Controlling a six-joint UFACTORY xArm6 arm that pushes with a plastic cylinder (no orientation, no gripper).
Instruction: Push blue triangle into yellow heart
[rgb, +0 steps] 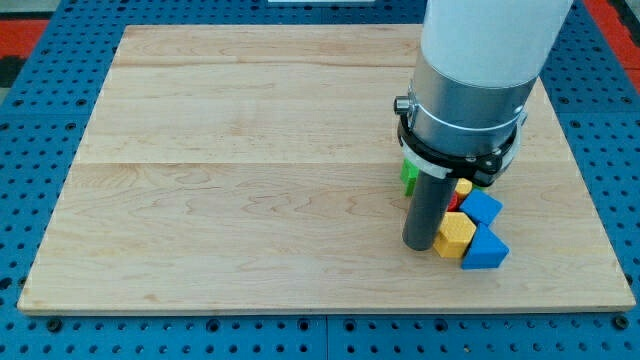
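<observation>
My tip (419, 245) rests on the wooden board (250, 180) at the view's lower right. Just right of it lies a yellow block (455, 234), its shape unclear, possibly the yellow heart. A blue triangle (485, 250) touches that yellow block on its right side. A second blue block (482, 207) sits just above them. A small yellow piece (463, 187) and a sliver of red (453, 201) show behind the rod. The tip stands to the left of the cluster, touching or nearly touching the yellow block.
A green block (409, 176) peeks out left of the rod, mostly hidden by the arm. The arm's wide grey and white body (470, 80) covers the board's upper right. Blue perforated table (40, 120) surrounds the board.
</observation>
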